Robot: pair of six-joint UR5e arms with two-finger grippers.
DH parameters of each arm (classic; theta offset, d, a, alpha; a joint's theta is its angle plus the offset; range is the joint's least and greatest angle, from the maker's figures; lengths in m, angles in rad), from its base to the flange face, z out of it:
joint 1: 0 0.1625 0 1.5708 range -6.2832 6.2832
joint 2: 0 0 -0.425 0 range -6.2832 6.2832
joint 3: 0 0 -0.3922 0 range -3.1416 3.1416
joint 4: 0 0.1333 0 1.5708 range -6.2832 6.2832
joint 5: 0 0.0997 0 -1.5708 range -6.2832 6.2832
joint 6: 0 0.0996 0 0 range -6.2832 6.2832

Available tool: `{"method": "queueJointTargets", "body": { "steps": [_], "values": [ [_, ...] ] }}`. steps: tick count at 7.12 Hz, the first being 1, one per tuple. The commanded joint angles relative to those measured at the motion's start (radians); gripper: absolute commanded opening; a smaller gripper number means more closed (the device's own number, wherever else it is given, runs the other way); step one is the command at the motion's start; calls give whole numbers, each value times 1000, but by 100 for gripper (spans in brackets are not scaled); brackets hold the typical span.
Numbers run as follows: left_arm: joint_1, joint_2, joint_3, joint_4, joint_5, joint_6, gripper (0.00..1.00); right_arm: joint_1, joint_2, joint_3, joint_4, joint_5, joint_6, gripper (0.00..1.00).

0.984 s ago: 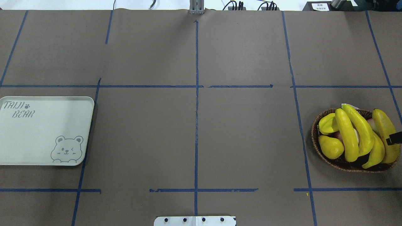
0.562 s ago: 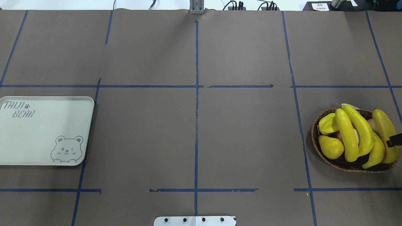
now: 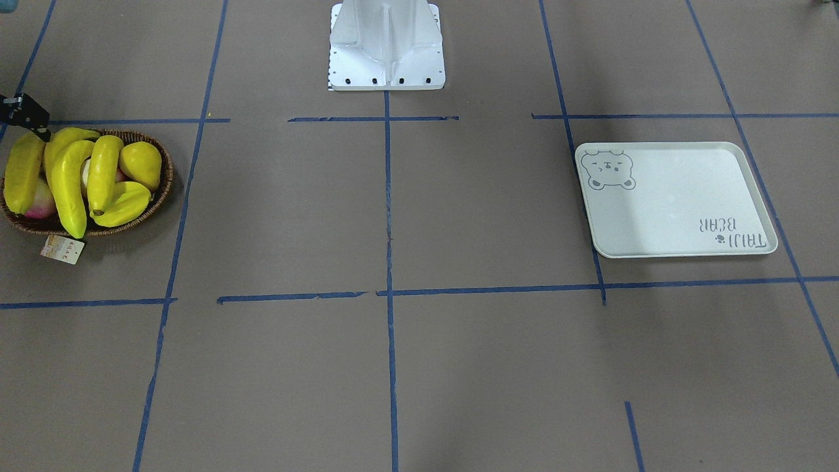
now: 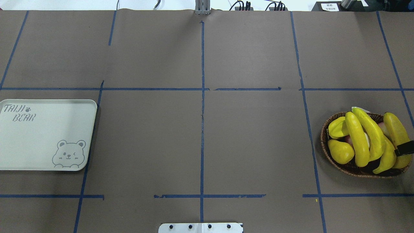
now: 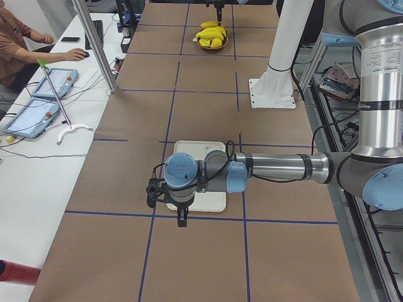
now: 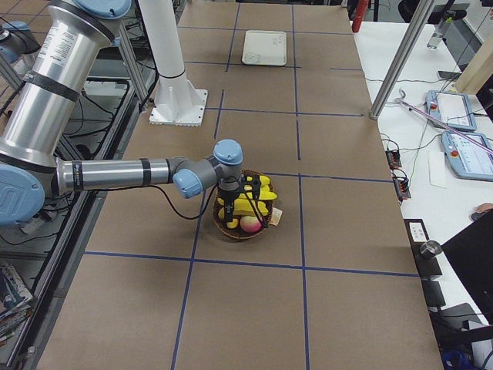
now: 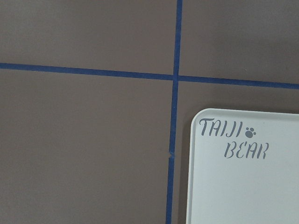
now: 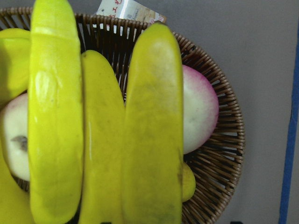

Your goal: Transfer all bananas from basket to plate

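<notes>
Several yellow bananas lie piled in the brown wicker basket at the table's right end. In the right wrist view a duller banana fills the middle, with the basket under it. My right gripper hangs just above that rightmost banana; only one black finger shows at the overhead view's edge, and it seems open and holds nothing. The pale plate with the bear print lies bare at the far left. My left gripper hovers just off the plate's lettered edge; whether it is open I cannot tell.
A yellow pear-shaped fruit, a ridged starfruit and a pink-white peach share the basket. A paper tag lies beside it. The white robot base stands mid-table. A person sits at a side desk.
The right gripper's black finger has slid a little along the rightmost banana, toward the robot's side of the table. Bananas, basket and plate have not moved.
</notes>
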Motion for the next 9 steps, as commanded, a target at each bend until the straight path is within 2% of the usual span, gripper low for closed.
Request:
{"method": "queueJointTargets", "body": {
  "steps": [1,7,9],
  "values": [
    [0,0,1,0,-13,0,100,-10,4,-8,-2,1,0,79],
    [0,0,0,0,-13,0,100,-10,10,-21,-3,4,0,54],
    [0,-2,0,0,-13,0,100,-11,14,-33,-5,4,0,53]
  ]
}}
